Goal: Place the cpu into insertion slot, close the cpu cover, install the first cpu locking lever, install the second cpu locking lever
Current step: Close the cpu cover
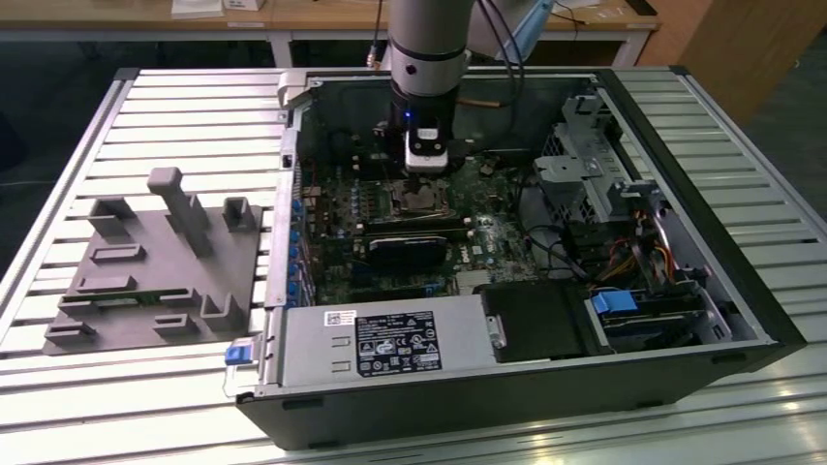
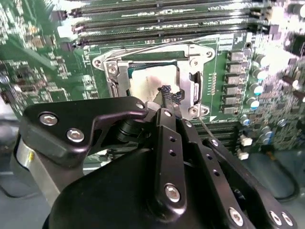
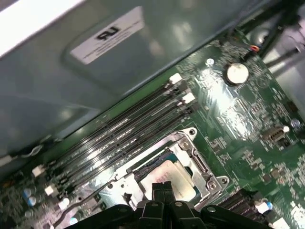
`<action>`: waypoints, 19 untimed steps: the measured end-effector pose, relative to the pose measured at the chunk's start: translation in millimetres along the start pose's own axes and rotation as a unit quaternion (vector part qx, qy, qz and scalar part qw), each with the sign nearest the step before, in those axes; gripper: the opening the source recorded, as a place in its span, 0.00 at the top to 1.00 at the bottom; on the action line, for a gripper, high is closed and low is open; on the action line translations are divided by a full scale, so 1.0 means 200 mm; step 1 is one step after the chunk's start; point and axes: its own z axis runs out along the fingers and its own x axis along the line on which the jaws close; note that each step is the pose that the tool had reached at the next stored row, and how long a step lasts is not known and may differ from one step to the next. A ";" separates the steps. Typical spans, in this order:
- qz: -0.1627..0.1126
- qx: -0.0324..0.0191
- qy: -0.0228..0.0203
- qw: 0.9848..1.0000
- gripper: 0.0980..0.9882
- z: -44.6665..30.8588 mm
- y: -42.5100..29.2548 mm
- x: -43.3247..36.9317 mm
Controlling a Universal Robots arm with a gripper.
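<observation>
In the exterior view the arm reaches down into the open computer case, and my gripper (image 1: 425, 174) hangs right over the insertion slot (image 1: 420, 201) on the green board. Both wrist views show the cpu (image 2: 143, 83) (image 3: 183, 183) lying silver side up inside the slot. The cpu cover (image 2: 107, 67) (image 3: 198, 160) appears to lie flat around it as a silver frame. My gripper (image 2: 167, 93) (image 3: 163, 188) is shut, its dark tips together just above or on the cpu's top, with nothing seen between them. A thin wire lever (image 2: 206, 128) (image 3: 78, 205) sticks out beside the slot.
Long black memory slots (image 2: 157, 19) (image 3: 128, 126) run close beside the socket. A black block (image 1: 403, 250), the power supply (image 1: 382, 344) and a drive cage (image 1: 607, 174) crowd the case. On the slatted table at the exterior view's left sits a grey fixture (image 1: 155, 262).
</observation>
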 end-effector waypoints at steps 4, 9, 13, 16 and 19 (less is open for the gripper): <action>-0.037 0.001 0.001 0.999 0.99 0.001 0.000 0.000; -0.082 0.002 0.003 0.997 0.99 0.003 0.000 0.000; -0.118 0.003 0.004 0.993 0.99 0.005 0.000 0.000; -0.145 0.005 0.004 0.989 0.99 0.007 0.000 0.000; -0.171 0.005 0.005 0.985 0.99 0.008 0.000 0.000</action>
